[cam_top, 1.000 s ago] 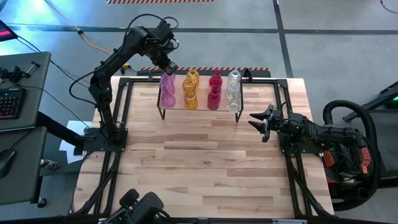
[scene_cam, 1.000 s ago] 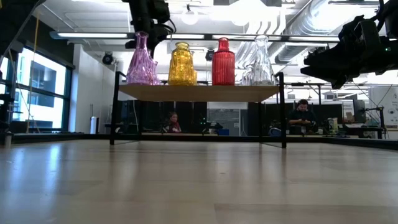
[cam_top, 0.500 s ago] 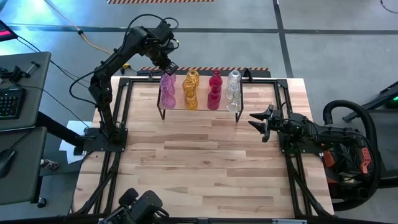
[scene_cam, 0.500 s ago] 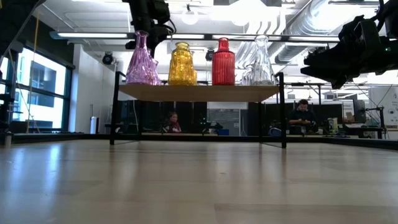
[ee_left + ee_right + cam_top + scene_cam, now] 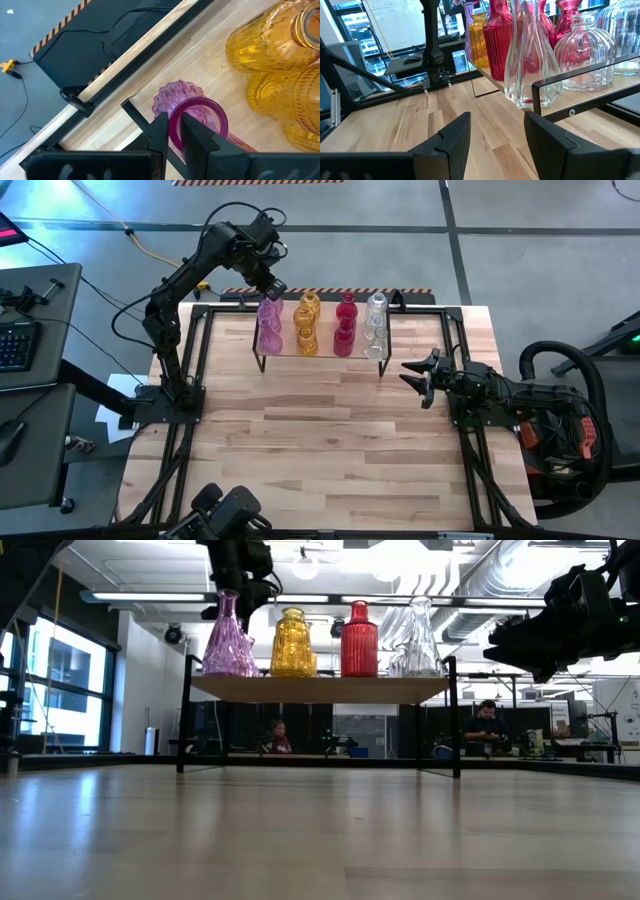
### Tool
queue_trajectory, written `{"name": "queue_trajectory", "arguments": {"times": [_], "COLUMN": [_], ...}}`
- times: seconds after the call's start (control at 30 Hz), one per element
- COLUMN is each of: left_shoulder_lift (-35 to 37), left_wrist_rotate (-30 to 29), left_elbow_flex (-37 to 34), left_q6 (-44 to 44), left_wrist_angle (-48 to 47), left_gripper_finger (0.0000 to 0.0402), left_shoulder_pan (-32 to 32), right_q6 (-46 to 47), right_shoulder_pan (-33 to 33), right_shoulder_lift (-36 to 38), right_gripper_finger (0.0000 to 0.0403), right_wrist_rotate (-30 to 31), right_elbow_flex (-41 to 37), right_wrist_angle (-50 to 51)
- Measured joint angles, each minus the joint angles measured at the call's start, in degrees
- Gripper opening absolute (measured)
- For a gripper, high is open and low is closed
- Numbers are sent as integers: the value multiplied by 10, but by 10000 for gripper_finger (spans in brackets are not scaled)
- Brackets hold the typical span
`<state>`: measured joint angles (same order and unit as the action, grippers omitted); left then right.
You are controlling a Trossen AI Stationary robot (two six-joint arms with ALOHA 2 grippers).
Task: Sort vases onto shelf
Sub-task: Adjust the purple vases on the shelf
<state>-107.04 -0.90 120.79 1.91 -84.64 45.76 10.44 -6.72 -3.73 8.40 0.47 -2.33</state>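
A grey workshop floor surrounds the light-wood worktop, and the low view looks past it into a bright hall of ducts, windows and seated people. The shelf stands along the worktop's far edge, its board carrying the vases in colour columns: pink at the shelf's left end, then yellow, red and clear at the right end, which suggests sorting by colour is nearly finished. The left gripper hangs over the far left corner of the shelf, fingers pinched on the rim of a pink vase standing there, probably steadying it as it settles. The right gripper waits near the worktop's right edge, jaws apart, holding nothing
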Motion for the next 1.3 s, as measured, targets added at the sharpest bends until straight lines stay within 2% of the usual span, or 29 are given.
{"name": "queue_trajectory", "arguments": {"times": [0.33, 0.57, 0.67, 1.3], "left_shoulder_lift": [0, 0, 0, 28], "left_wrist_rotate": [3, -11, -11, -11], "left_elbow_flex": [0, 0, 0, 0], "left_q6": [6, -6, -6, -6], "left_wrist_angle": [0, -8, -8, 4], "left_gripper_finger": [36, 93, 105, 107], "left_shoulder_pan": [0, 0, 0, 0], "right_q6": [0, 0, 0, 0], "right_shoulder_pan": [0, 0, 0, 0], "right_shoulder_lift": [0, 0, 0, 0], "right_gripper_finger": [170, 170, 170, 170], "right_wrist_rotate": [0, 0, 0, 0], "right_elbow_flex": [0, 0, 0, 0], "right_wrist_angle": [0, 0, 0, 0]}}
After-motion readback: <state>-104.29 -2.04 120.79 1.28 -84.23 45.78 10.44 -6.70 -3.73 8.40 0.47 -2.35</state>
